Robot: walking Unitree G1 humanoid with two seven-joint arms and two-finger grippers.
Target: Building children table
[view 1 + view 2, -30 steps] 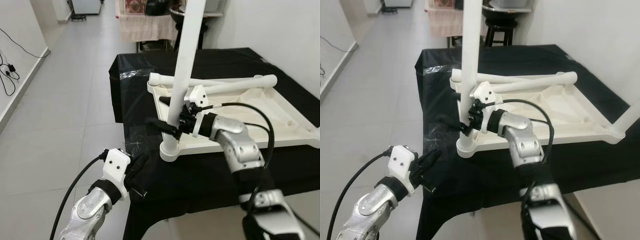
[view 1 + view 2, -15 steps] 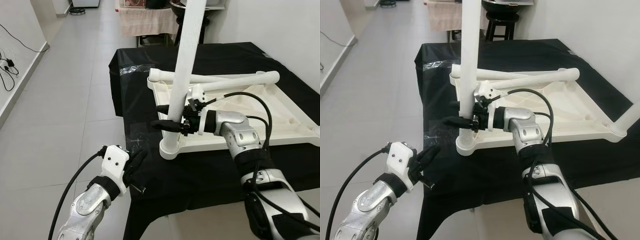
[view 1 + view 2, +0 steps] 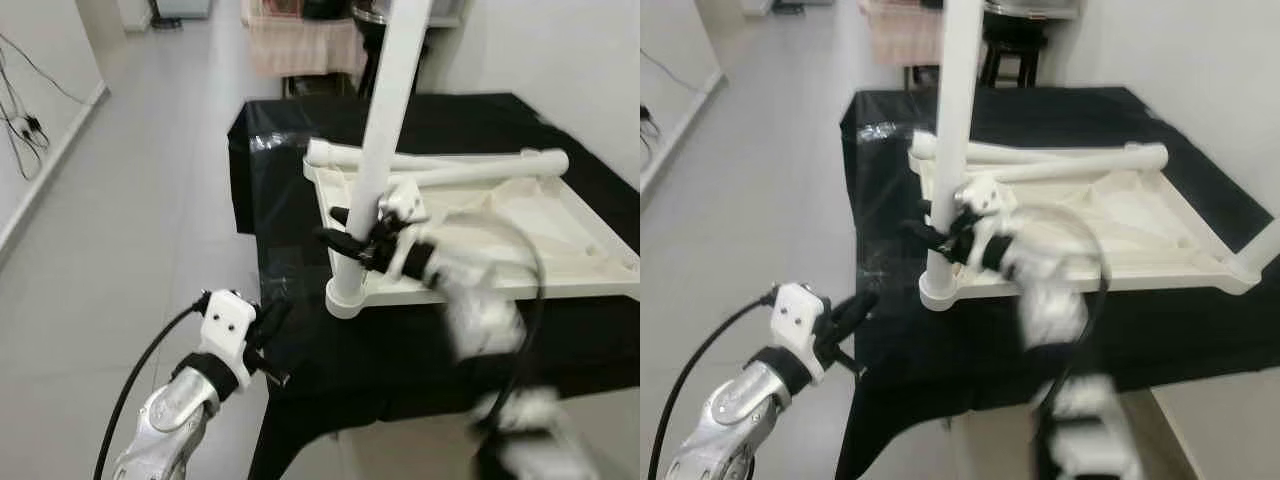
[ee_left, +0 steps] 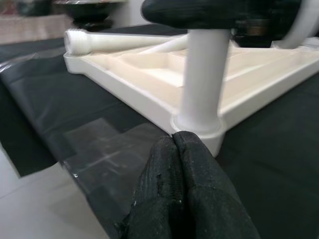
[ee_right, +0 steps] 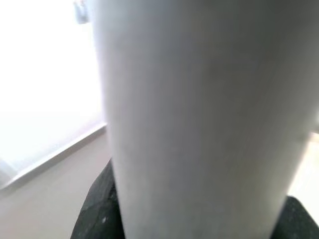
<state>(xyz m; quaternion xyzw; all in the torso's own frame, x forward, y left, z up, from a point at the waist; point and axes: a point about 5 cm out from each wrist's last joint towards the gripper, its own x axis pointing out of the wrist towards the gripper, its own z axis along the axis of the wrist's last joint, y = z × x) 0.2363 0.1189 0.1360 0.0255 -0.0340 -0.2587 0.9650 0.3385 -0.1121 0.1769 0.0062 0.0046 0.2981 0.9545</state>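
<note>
Since the earlier frame the right gripper (image 3: 352,240) swung blurrily but stays clenched around the upright table leg (image 3: 385,140); a jerk could unseat it from the tabletop (image 3: 560,235) socket; left gripper (image 4: 179,164) clenched empty

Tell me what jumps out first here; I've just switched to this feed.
A tall white table leg stands upright in the near-left corner socket of the upside-down white tabletop on the black-draped table. The right gripper is at that leg low down, jaws around it. The left gripper, jaws shut, hangs off the table's near-left corner, and two loose legs lie across the tabletop's far side.
</note>
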